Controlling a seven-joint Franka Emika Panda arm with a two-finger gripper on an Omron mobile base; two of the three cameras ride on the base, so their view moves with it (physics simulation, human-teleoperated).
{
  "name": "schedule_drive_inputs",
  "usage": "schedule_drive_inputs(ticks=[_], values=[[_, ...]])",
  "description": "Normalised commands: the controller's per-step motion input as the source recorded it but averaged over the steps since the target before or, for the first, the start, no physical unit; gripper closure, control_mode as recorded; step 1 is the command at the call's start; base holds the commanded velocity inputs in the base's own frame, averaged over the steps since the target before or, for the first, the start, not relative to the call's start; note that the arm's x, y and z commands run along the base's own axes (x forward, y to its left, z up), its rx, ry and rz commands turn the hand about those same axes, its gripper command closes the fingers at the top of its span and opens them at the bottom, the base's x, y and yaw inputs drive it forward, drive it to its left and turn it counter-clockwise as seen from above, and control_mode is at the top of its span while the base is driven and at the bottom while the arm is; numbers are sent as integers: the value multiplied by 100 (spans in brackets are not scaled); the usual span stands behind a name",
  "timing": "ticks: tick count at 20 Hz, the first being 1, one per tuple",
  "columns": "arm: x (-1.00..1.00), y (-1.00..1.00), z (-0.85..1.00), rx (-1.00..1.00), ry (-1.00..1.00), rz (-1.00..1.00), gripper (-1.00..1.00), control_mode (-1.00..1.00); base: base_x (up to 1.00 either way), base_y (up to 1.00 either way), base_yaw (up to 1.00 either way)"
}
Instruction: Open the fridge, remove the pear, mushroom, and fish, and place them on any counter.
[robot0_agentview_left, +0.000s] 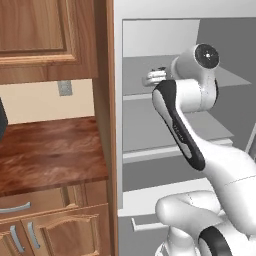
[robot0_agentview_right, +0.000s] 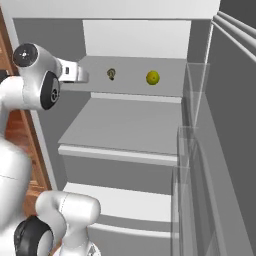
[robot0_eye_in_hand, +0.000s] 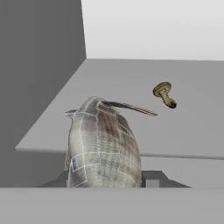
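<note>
The fridge (robot0_agentview_right: 120, 125) stands open beside the worktop (robot0_agentview_left: 50, 150); the claw (robot0_eye_in_hand: 107, 181) reaches to the front of the upper shelf (robot0_agentview_right: 130, 75), pinching the fish (robot0_eye_in_hand: 103, 144) between its finger tips; the mushroom (robot0_agentview_right: 111, 74) lies farther back on that shelf, with the pear (robot0_agentview_right: 153, 77) well apart to its right.

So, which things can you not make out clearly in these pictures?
- End effector, hand view: its fingertips sit behind the fish, so a firm hold cannot be confirmed.
- Fish, left base view: mostly hidden by the arm; only a pale bit at the shelf edge.
- Mushroom, right base view: too small for detail.
- Pear, right base view: small; neck shape unclear.
- Fridge door: cut off by the right edge.
</note>
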Motion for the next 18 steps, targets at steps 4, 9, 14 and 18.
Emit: schedule_drive_inputs(ticks=[4,9,14,18], values=[[-100,-1,6,0,0,0,100,-100,0,0,0],[-100,-14,-1,0,-2,0,100,-100,0,0,0],[-100,-40,0,2,-4,0,100,-100,0,0,0],[-79,-25,0,0,-3,-4,100,-100,0,0,0]])
